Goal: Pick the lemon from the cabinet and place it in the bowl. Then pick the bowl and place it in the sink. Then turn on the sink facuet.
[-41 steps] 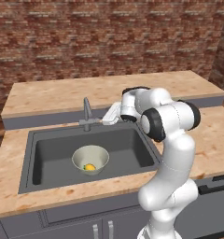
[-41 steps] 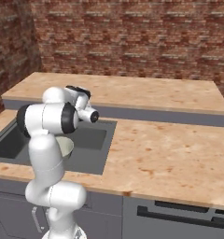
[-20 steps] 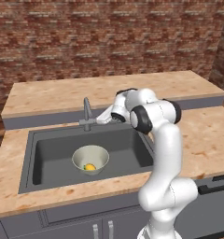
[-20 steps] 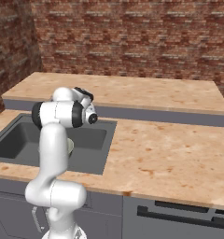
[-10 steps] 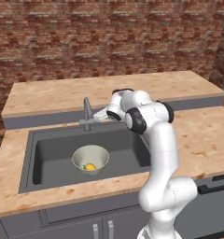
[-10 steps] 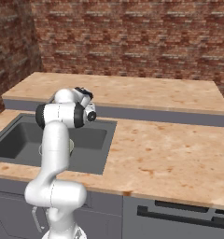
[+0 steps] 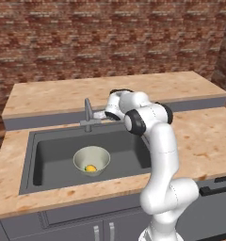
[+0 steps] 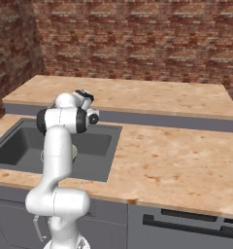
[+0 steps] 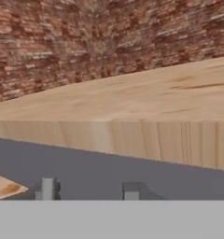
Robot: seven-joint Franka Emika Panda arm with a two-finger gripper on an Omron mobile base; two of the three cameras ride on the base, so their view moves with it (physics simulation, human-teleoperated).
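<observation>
Still arm bent low over the sink (image 7: pixel 49 155), pincer (image 7: pixel 99 115) beside the sink facuet (image 7: pixel 88 113), its state unclear.

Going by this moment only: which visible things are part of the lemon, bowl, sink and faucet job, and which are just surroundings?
Part of the job:
- lemon, lying in the bowl
- bowl, standing in the sink
- sink
- sink faucet, behind the basin
- gripper, right beside the faucet

Surroundings:
- wooden counter
- raised back ledge
- brick wall
- grey cupboard fronts below
</observation>
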